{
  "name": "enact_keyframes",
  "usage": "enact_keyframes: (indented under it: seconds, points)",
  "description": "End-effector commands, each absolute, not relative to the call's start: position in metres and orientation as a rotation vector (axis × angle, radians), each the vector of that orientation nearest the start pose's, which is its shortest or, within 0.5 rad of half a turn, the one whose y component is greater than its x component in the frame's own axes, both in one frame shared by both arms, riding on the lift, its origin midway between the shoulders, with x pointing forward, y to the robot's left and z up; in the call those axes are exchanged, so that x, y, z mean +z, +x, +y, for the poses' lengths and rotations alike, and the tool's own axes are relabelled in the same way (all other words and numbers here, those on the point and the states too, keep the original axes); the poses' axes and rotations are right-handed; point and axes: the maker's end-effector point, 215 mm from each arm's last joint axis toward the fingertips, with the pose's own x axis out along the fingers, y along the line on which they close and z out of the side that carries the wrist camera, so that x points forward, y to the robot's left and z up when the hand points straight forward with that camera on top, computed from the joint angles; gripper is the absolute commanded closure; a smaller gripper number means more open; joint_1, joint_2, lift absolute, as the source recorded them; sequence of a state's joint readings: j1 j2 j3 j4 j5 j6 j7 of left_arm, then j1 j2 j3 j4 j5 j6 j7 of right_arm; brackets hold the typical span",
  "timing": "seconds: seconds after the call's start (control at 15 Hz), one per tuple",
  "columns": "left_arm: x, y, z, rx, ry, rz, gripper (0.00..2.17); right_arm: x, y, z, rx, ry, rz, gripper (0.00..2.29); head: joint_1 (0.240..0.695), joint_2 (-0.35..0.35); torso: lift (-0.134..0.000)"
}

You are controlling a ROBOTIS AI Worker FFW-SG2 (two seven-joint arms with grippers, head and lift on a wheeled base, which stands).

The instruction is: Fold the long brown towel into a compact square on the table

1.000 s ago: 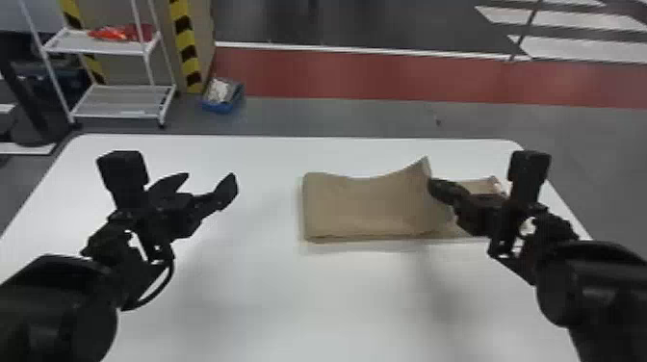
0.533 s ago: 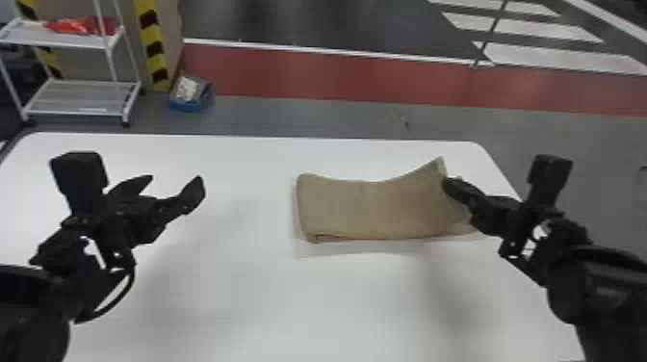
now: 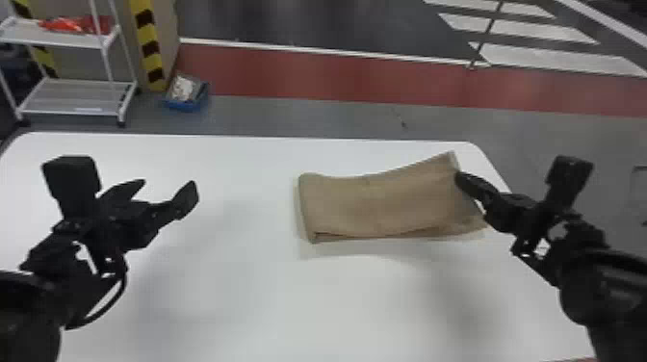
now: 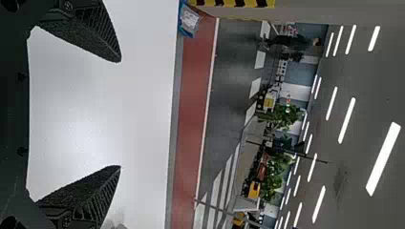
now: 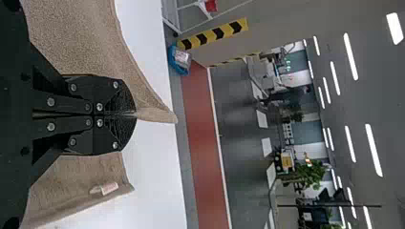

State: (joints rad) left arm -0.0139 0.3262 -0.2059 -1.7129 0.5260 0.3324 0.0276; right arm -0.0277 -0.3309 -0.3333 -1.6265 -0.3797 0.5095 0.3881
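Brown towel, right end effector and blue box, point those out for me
Brown towel (image 3: 380, 204), head view, middle of its upper layer
Right end effector (image 5: 133, 114), right wrist view, midway between its fingertips
Blue box (image 3: 184, 105), head view, near wall

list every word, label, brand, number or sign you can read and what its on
No text can be read.
Pale label on the towel: too small and blurred to read.
Packet in the blue bin: any print is too small to read.
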Motion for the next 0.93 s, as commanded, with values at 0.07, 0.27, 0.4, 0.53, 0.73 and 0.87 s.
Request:
enact_keyframes:
  seconds: [0.07, 0.27, 0.4, 0.53, 0.73, 0.87]
  points:
    - [-0.377, 0.578, 0.183, -0.255, -0.164, 0.272, 0.09, -0.366, 0.572, -0.457, 0.081, 0.151, 0.323, 1.18, 0.695, -0.230, -0.124]
    - [-0.378, 0.577, 0.181, -0.256, -0.157, 0.273, 0.09, -0.406, 0.581, -0.453, 0.104, 0.139, 0.381, 1.18, 0.695, -0.249, -0.124]
    - [-0.380, 0.577, 0.183, -0.253, -0.156, 0.277, 0.09, -0.411, 0.584, -0.454, 0.100, 0.134, 0.379, 1.18, 0.695, -0.250, -0.124]
    - [-0.380, 0.577, 0.183, -0.254, -0.158, 0.277, 0.09, -0.406, 0.586, -0.459, 0.096, 0.128, 0.372, 1.18, 0.695, -0.251, -0.124]
    - [-0.381, 0.577, 0.183, -0.251, -0.154, 0.278, 0.09, -0.391, 0.585, -0.457, 0.111, 0.153, 0.338, 1.18, 0.695, -0.253, -0.124]
    - [-0.379, 0.579, 0.182, -0.253, -0.154, 0.274, 0.09, -0.370, 0.588, -0.462, 0.108, 0.155, 0.297, 1.18, 0.695, -0.253, -0.124]
